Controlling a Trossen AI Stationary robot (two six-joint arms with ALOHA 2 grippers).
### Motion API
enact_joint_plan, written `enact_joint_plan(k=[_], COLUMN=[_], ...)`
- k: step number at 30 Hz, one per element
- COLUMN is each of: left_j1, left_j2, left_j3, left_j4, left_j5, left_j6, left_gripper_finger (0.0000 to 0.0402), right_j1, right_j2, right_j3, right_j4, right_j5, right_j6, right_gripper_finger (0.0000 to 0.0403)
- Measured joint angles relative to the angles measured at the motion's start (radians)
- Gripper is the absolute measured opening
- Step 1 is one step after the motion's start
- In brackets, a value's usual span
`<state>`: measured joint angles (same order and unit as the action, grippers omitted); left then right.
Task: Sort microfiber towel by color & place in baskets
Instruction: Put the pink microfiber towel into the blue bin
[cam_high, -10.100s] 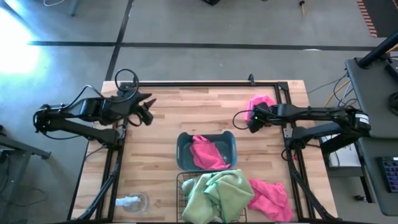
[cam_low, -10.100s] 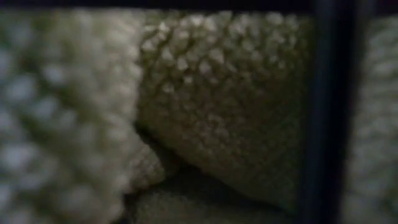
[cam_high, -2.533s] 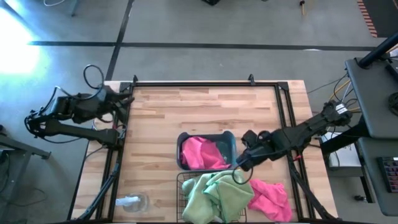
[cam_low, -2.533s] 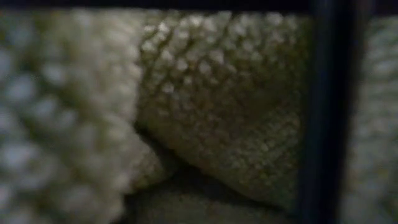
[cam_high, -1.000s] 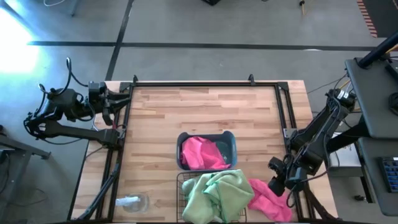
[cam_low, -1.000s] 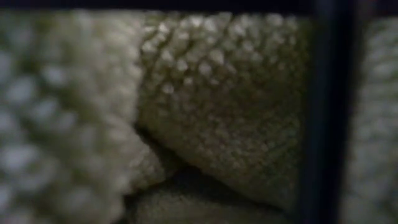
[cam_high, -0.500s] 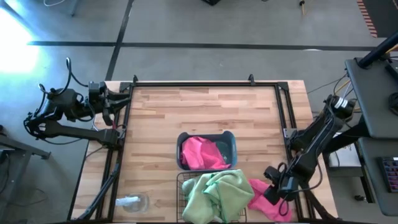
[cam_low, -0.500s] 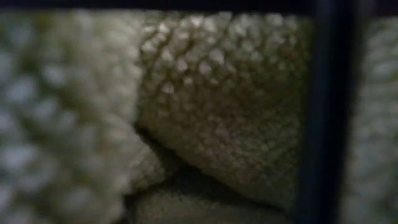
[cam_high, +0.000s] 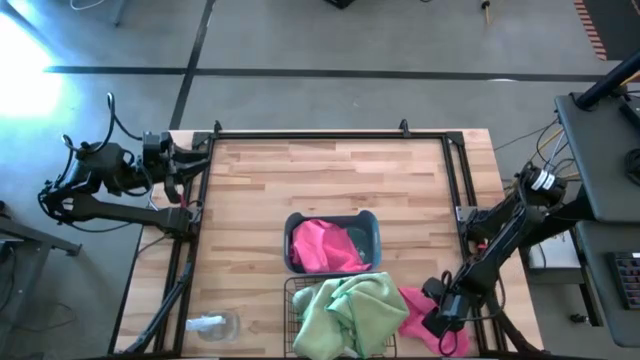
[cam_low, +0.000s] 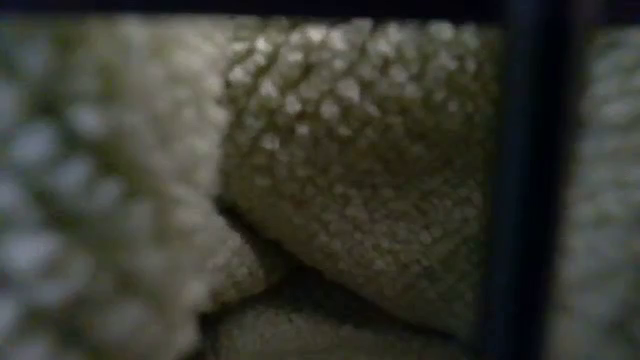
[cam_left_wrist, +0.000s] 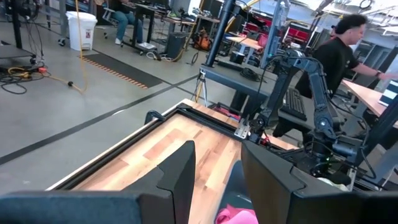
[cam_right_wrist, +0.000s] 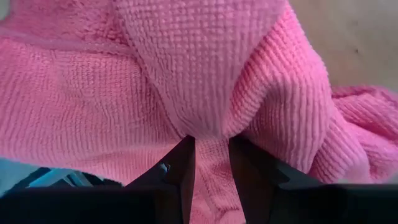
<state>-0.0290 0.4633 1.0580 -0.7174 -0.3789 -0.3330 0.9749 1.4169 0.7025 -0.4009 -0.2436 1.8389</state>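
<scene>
Now that the right gripper (cam_high: 441, 322) has dropped onto the pink towel (cam_high: 418, 310) beside the wire basket (cam_high: 298, 292), its fingers are still parted over it: the last pink pickup is underway.

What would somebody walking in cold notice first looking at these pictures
The bright pink towel on the table's near right corner stands out first, with the right gripper down on it and its fingers still parted. Next is the heap of green towels spilling over the black wire basket, just in front of the blue-grey bin holding another pink towel. The left gripper waits at the far left corner.
</scene>
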Motion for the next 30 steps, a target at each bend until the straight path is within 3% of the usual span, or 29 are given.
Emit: enact_joint_plan(k=[17, 30], left_j1=[0.0, 0.0], left_j2=[0.0, 0.0], left_j3=[0.0, 0.0], left_j4=[0.0, 0.0], left_j5=[0.003, 0.004], left_j6=[-0.001, 0.002], left_gripper_finger=[0.0116, 0.0116], right_j1=[-0.009, -0.121], right_j2=[0.058, 0.069], right_j3=[0.002, 0.002], right_j4=[0.038, 0.133], right_j5=[-0.005, 0.052], right_j6=[0.011, -0.089], right_gripper_finger=[0.0093, 0.0093])
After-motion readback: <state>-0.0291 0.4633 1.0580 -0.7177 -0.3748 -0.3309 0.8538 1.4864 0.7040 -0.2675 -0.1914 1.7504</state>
